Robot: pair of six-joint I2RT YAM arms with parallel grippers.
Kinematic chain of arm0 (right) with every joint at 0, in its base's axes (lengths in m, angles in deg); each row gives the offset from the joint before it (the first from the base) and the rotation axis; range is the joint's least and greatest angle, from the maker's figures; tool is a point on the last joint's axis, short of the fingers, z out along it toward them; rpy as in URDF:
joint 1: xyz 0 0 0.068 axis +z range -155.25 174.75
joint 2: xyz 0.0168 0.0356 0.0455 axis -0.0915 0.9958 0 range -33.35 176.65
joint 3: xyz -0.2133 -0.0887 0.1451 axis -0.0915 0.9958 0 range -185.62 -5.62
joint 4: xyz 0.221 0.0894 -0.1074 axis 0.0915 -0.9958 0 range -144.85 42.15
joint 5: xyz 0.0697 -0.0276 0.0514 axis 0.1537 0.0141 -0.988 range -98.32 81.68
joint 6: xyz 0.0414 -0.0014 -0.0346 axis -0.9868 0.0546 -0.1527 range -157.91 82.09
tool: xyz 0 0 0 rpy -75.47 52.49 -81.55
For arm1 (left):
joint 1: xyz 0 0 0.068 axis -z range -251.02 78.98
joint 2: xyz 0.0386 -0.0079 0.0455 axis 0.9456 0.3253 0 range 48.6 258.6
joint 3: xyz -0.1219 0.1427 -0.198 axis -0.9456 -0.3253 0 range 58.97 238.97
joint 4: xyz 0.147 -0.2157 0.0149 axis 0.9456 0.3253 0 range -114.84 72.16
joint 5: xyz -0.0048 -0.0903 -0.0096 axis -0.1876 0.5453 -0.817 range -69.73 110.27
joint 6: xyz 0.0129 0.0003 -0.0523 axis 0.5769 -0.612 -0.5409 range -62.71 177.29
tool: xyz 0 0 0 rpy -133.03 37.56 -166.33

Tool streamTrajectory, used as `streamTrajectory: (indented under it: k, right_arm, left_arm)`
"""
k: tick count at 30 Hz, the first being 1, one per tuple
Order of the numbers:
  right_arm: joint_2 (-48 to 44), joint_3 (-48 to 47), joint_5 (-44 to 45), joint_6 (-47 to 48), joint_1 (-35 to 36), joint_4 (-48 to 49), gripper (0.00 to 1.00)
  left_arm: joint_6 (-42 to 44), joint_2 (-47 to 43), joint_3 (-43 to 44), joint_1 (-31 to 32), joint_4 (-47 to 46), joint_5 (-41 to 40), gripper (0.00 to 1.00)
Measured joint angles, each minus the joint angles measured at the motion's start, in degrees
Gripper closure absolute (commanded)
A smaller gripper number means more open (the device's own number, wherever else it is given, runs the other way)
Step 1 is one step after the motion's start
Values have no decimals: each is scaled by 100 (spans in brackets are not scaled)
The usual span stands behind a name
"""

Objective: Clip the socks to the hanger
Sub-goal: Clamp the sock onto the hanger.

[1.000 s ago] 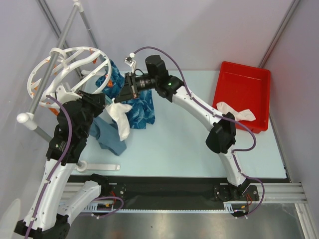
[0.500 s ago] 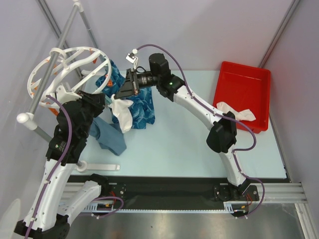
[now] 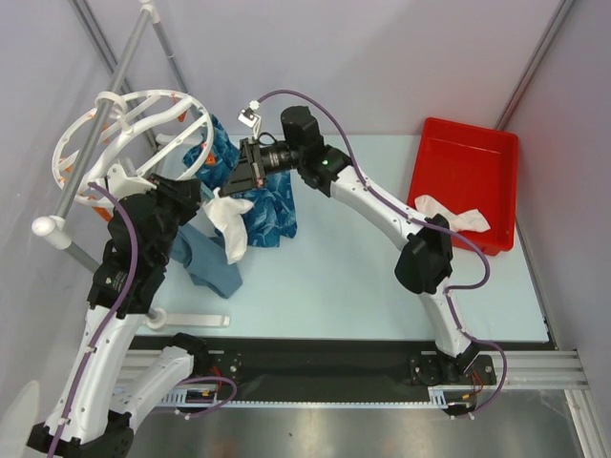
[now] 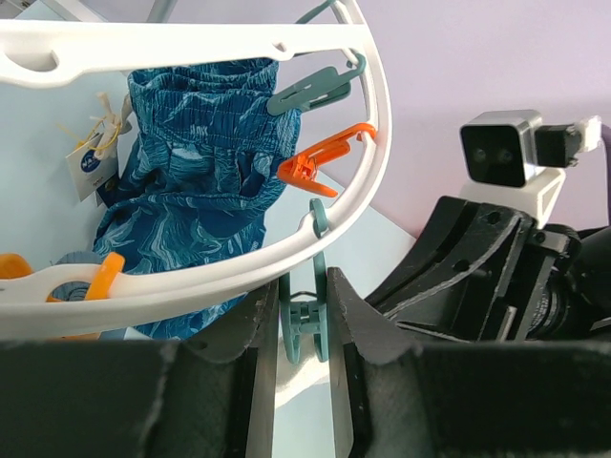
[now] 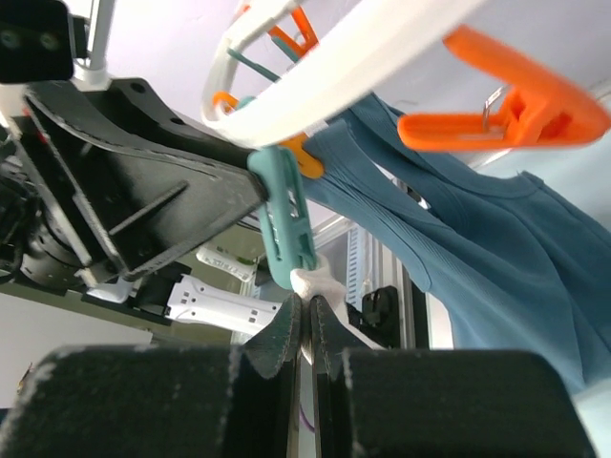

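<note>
Sock (image 5: 315,283) nipped in R gripper (image 5: 307,307), 6 o'clock of teal clip (image 5: 286,224); L gripper (image 4: 298,320) clamped on clip under hanger (image 4: 191,38) rim

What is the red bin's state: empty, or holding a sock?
Not empty. The top view shows one white sock lying crumpled inside the red bin, toward its near-left corner.

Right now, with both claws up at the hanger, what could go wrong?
1. The right claw pinches only a small fold of the sock just under the teal clip; it may slip out before the clip bites.
2. The left claw sits around that clip with the right arm close beside it; a small move could knock them together or swing the hanger.
</note>
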Motion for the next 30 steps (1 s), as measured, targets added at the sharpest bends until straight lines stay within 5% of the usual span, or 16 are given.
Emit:
streamTrajectory:
  k: [30]
  right_arm:
    - [0, 63, -17, 24, 94, 11, 100]
  left_arm:
    - [2, -35, 2, 0, -26, 48, 100]
